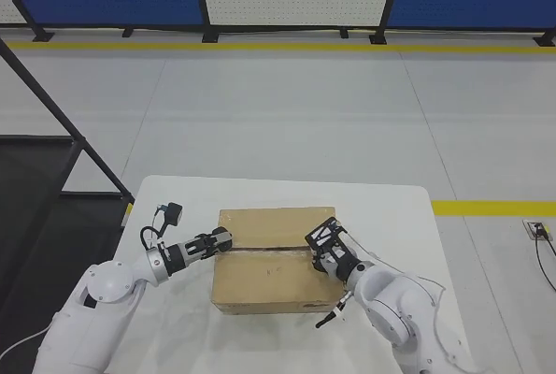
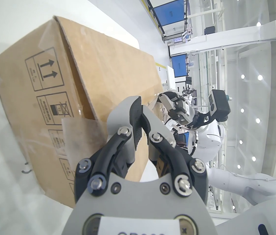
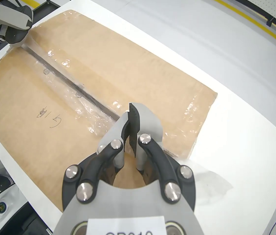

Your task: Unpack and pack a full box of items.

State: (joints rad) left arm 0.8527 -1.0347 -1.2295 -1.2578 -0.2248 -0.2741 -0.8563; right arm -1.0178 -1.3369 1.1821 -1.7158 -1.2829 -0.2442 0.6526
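A closed cardboard box [image 1: 273, 266] sits in the middle of the white table [image 1: 165, 206], its two top flaps meeting at a seam covered with clear tape [image 3: 74, 89]. My left gripper [image 1: 220, 240] is shut at the left end of that seam, at the box's top edge [image 2: 103, 69], where a loose piece of tape [image 2: 84, 135] hangs off the side. My right gripper [image 1: 324, 241] is shut over the right end of the seam, close above the box top [image 3: 54, 113]. The right wrist view also shows the left gripper [image 3: 18, 30] at the far end.
A black metal frame [image 1: 63, 178] stands off the table's left side. On the floor to the right are a yellow line [image 1: 502, 208] and a socket with a cable [image 1: 537, 229]. Bare table [image 3: 226, 123] surrounds the box on all sides.
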